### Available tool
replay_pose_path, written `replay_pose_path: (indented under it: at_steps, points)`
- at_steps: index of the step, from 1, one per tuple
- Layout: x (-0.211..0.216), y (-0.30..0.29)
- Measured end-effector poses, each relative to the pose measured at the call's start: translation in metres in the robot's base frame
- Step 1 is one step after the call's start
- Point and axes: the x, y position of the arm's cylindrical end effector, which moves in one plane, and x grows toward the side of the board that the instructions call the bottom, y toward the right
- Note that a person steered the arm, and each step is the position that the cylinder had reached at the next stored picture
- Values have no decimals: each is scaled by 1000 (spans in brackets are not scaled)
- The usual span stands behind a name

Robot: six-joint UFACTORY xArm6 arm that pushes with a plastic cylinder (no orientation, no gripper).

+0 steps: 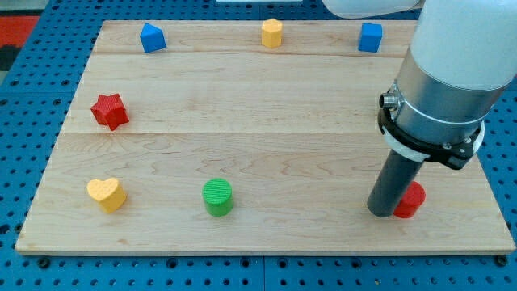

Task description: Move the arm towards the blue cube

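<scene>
Resting place of my tip [381, 212]: near the view's bottom right of the counter [266, 137], touching or just beside a red block [412, 200] on its right, whose shape is partly hidden by the rod.
Claw: none is fitted; the arm ends in a plain dark rod, so nothing opens, closes or grips.
Blue cube [371, 37]: at the view's top right, near the far edge of the counter, well apart from my tip and almost straight up the view from it.
Other blue block [152, 38]: at the view's top left; its top looks pointed, so I judge it is not the cube.
Other blocks: a yellow block [272, 33] at top middle, a red star [109, 111] at left, a yellow heart [107, 194] at bottom left, a green cylinder [217, 197] at bottom middle.
Step in hand: the approach looks barely begun, since most of the counter's depth lies between tip and cube.
Next move: slide up the view, drifting slightly left; the path looks free of blocks.
Risk: dragging the red block along at the start, or nudging the cube by overshooting.
</scene>
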Motion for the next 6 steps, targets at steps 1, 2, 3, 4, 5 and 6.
replay_pose_path:
  at_steps: [1, 2, 3, 4, 5, 6]
  points:
    - [2, -5]
    - [11, -28]
    - [4, -34]
    - [-57, -19]
    - [-132, -5]
    - [-204, 0]
